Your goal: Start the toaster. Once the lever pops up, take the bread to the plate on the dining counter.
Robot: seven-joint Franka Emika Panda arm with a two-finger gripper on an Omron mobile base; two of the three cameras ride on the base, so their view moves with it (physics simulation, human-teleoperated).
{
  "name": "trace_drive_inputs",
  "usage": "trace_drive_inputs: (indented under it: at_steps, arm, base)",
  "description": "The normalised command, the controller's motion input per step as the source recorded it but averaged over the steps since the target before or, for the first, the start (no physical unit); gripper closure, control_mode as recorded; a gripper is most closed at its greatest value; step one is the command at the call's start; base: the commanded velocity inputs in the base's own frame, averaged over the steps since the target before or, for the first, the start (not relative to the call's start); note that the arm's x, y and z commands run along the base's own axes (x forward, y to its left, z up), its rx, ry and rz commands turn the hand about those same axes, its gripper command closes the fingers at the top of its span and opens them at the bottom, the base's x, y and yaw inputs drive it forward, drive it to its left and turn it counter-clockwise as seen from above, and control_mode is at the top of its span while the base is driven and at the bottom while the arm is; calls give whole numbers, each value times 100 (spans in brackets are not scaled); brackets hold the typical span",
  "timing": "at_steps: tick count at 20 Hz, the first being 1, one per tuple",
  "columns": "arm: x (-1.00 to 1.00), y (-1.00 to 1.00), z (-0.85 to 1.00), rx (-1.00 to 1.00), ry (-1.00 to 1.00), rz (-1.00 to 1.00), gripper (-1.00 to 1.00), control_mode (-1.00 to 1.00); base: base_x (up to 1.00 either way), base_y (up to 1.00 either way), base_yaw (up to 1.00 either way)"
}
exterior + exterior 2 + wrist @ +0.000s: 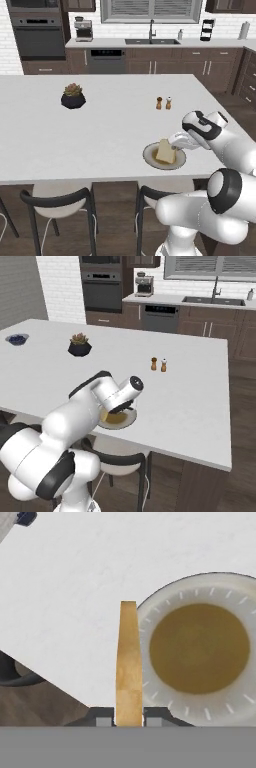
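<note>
In the hand view the two dark fingertips (103, 718) sit close on either side of the bread (128, 662), pinching its lower edge between them; the gripper (128, 719) is narrowed onto the slice and holds it. The slice stands on edge, seen as a thin tan strip running straight away from the fingers, so its long axis lies along the gripper's own line and its broad faces turn toward the two pads.

Just beyond the fingers and to one side lies the plate (220, 704), its brown centre bare. In that view the slice's far end reaches the plate's pale rim, not its middle. From the left base view the bread (165, 151) stands upright, tilted a little, over the plate (150, 156), with the gripper (176, 142) at its top corner; whether its lower edge already touches the dish cannot be told. Farther out is the white dining counter (100, 135), with salt and pepper shakers (164, 103) and a small potted plant (73, 96) well apart from the fingers.

The step in hand looks like the last one: setting the bread down. The next move probably calls for shifting the slice toward the plate's centre, lowering it, then spreading the fingers so it can tip flat without sliding off the rim.
</note>
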Motion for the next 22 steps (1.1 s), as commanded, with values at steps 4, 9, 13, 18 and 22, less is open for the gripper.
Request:
trace_drive_inputs:
  at_steps: [4, 9, 13, 18, 22]
  arm:
    - [15, 0, -5, 0, -6, 2, 100, -100]
    - [3, 0, -18, 0, -5, 3, 100, -100]
    - [6, 0, -4, 0, -6, 3, 100, -100]
    - [4, 0, -3, 0, -6, 3, 100, -100]
    - [8, -5, 0, 0, -4, 3, 100, -100]
  base:
    - [0, 0, 0]
    - [0, 0, 0]
    - [0, 0, 0]
    - [0, 0, 0]
    - [0, 0, 0]
